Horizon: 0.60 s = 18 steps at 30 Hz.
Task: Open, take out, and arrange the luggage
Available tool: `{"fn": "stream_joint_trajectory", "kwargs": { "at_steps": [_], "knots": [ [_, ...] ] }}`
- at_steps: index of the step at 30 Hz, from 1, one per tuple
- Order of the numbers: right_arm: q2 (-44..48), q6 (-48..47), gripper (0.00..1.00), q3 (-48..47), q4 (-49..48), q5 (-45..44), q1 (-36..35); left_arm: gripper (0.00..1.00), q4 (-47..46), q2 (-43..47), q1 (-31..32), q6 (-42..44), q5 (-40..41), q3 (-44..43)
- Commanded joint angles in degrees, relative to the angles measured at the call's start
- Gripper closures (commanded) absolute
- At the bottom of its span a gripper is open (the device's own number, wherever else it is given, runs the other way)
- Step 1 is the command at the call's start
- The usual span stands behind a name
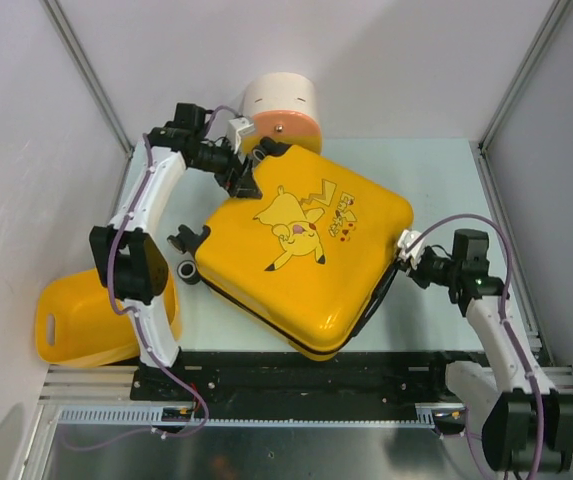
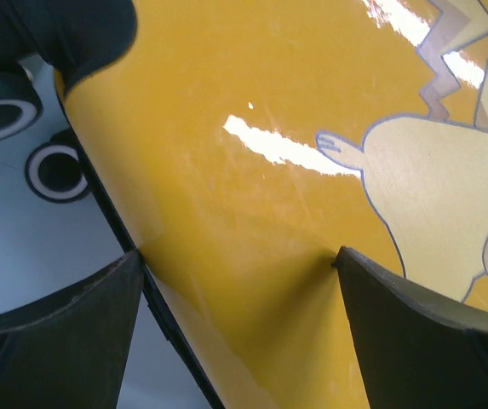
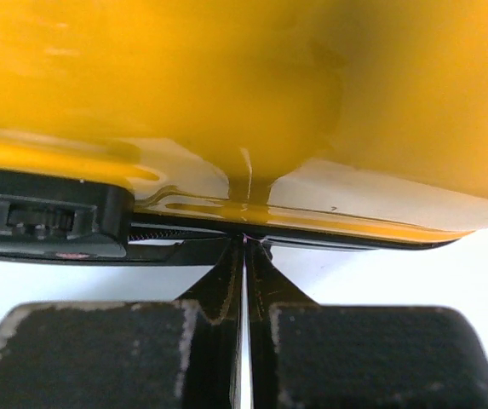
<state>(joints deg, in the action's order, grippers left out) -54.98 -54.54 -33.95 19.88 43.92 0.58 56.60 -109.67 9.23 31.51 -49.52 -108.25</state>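
Observation:
The luggage [image 1: 306, 250], a glossy yellow hard-shell suitcase with a Pikachu print, lies flat and closed, skewed on the table. My left gripper [image 1: 246, 176] is open at its far-left side. In the left wrist view the gripper [image 2: 237, 256] spans the lid [image 2: 252, 196]: one finger sits over the black zipper edge [image 2: 107, 213], the other touches the yellow shell. My right gripper [image 1: 404, 250] is at the right corner. In the right wrist view it [image 3: 245, 240] is shut, tips pinched at the black zipper line [image 3: 175, 230]; the pull itself is hidden between them. A loose black zipper strip [image 1: 371, 298] hangs along the near-right side.
A cream-and-orange cylindrical container [image 1: 282, 110] stands just behind the suitcase's far corner. A plain yellow tub [image 1: 91, 322] lies at the left, beside the left arm. The suitcase's black wheels [image 1: 188, 272] point left. Metal frame posts and white walls close in the table.

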Motion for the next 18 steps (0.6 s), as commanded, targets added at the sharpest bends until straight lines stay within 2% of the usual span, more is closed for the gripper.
{"fn": "stream_joint_trajectory", "kwargs": {
  "at_steps": [1, 3, 5, 8, 10, 11, 13, 14, 15, 17, 18],
  "knots": [
    [8.55, 4.87, 1.00, 2.22, 3.68, 10.32, -3.83, 0.11, 8.09, -2.57, 8.79, 4.38, 1.96, -7.83],
    [10.85, 10.03, 1.00, 4.06, 2.80, 8.47, -5.05, 0.00, 7.04, -1.17, 5.98, 1.73, 5.39, -15.19],
    [13.58, 14.27, 1.00, 5.04, 0.52, 4.87, -8.30, 0.00, 5.81, 4.00, 4.48, 0.66, 7.75, -17.43],
    [15.08, 22.36, 1.00, 6.44, -3.00, -0.14, -13.49, 0.00, 3.44, 14.02, 5.26, 1.01, 11.18, -14.73],
    [15.17, 27.35, 1.00, 6.80, -5.02, -4.08, -17.78, 0.00, 3.25, 19.82, 7.45, 1.36, 12.68, -8.23],
    [15.17, 28.78, 1.00, 6.88, -5.63, -5.15, -19.02, 0.00, 3.25, 25.76, 8.60, 1.54, 14.78, -5.42],
    [15.17, 32.46, 1.00, 7.06, -6.78, -7.88, -22.36, 0.00, 3.17, 31.50, 12.88, 1.98, 15.77, 4.06],
    [15.34, 33.53, 1.00, 7.06, -7.04, -8.58, -23.42, 0.00, 2.99, 37.97, 14.57, 2.33, 15.59, 7.58],
    [15.34, 34.41, 1.00, 7.23, -7.39, -9.81, -24.39, 0.00, 1.08, 40.91, 16.67, 1.46, 15.77, 15.09],
    [15.43, 36.35, 1.00, 7.50, -7.84, -11.05, -26.67, 0.00, -3.91, 49.85, 25.10, -0.47, 17.08, 26.00],
    [15.34, 36.70, 1.00, 7.50, -8.36, -12.18, -27.29, 0.00, -6.30, 52.69, 28.44, -3.96, 21.26, 29.55]
  ]
}}
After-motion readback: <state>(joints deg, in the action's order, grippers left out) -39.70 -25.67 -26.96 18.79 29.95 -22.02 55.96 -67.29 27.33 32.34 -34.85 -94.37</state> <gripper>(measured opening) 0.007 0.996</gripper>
